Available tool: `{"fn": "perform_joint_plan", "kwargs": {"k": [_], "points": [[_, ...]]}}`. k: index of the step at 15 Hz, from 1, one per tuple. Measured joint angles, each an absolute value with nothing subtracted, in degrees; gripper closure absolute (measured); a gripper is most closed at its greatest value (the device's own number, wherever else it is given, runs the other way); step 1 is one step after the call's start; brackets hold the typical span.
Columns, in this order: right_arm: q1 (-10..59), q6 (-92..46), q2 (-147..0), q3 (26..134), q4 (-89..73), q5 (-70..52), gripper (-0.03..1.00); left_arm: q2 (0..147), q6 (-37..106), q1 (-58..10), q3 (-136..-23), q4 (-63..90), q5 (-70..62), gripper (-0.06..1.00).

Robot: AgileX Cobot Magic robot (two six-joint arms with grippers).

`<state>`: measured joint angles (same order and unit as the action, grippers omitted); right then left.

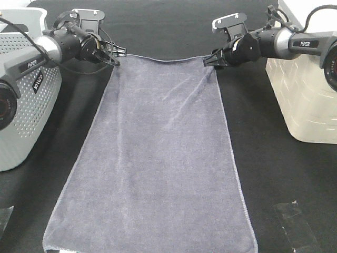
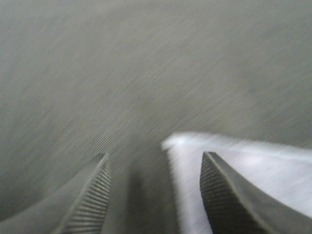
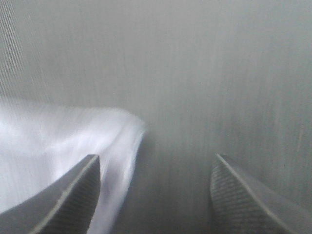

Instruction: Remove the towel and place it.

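The greyish-lavender towel (image 1: pixel 158 158) lies spread flat and lengthwise on the black table, its near hem at the front edge of the exterior high view. My left gripper (image 1: pixel 117 57) sits at its far left corner, and my right gripper (image 1: pixel 209 59) at its far right corner. In the left wrist view the gripper (image 2: pixel 156 155) is open, with the towel corner (image 2: pixel 253 165) lying between the fingers and under one of them. In the right wrist view the gripper (image 3: pixel 156 157) is open, with the towel corner (image 3: pixel 48 141) by one finger. Neither holds the towel.
A grey perforated basket (image 1: pixel 26 105) stands at the left edge and a cream basket (image 1: pixel 305 95) at the right edge. A patch of dark tape (image 1: pixel 295 221) lies on the table at the front right. Black table surface (image 1: pixel 263 158) surrounds the towel.
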<state>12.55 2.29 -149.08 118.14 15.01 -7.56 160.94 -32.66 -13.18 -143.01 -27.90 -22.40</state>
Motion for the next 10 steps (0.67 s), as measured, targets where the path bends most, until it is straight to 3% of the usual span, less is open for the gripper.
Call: {"fn": "perform_joint_plan", "kwargs": {"k": [10], "points": [[12.8, 2.3, -140.0, 118.1, 5.8, -18.6, 0.35, 153.7, -30.4, -14.0, -143.2, -22.3, -25.7, 0.41]]}}
